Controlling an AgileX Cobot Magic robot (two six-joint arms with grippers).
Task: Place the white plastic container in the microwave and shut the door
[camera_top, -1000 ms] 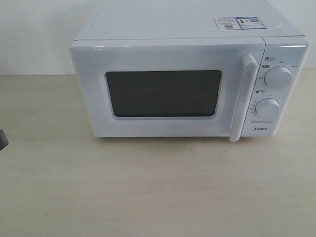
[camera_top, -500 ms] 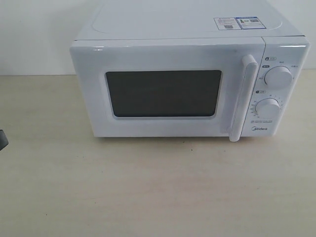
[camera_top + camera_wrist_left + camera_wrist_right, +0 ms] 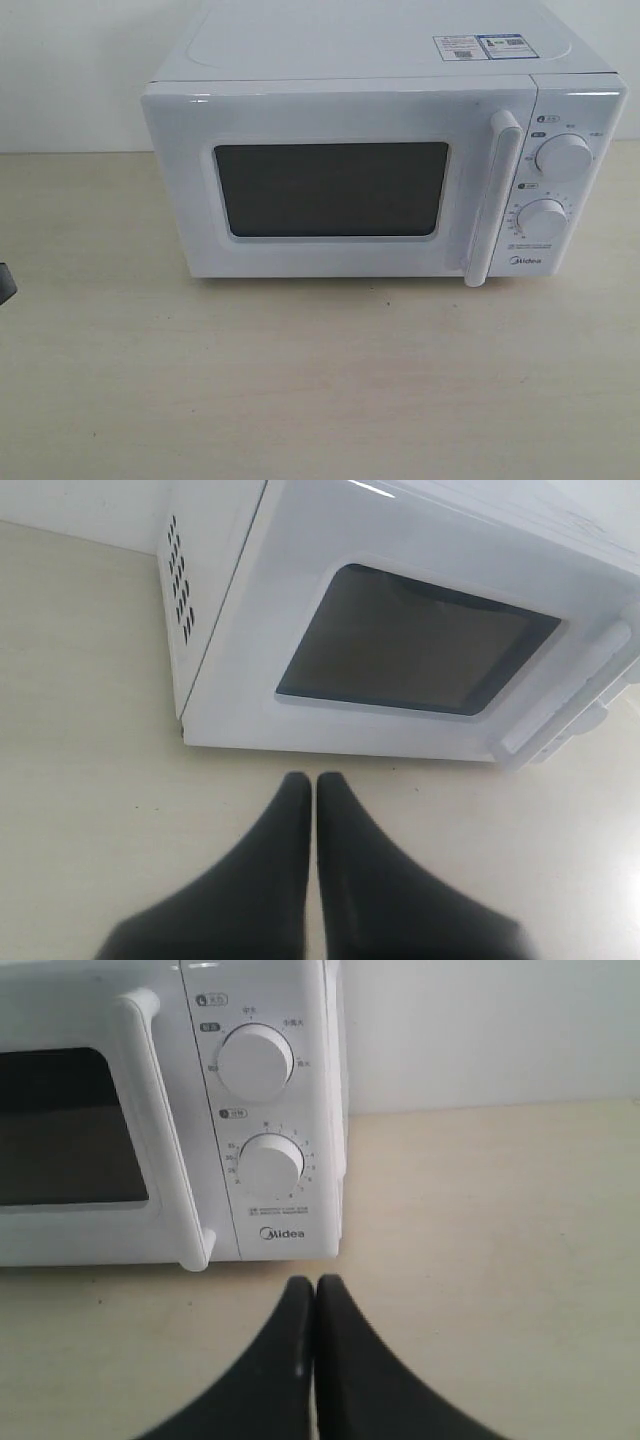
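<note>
The white Midea microwave stands at the back of the table, its door shut flat against the body, with the dark window and white bar handle facing me. No white plastic container shows in any view. My left gripper is shut and empty, well above the table in front of the microwave's left corner. My right gripper is shut and empty too, in front of the knob panel. A dark bit of the left arm pokes in at the exterior view's left edge.
Pale wooden tabletop spreads in front of the microwave. A white wall rises behind it. Vent holes mark the microwave's left side. Stickers lie on its top.
</note>
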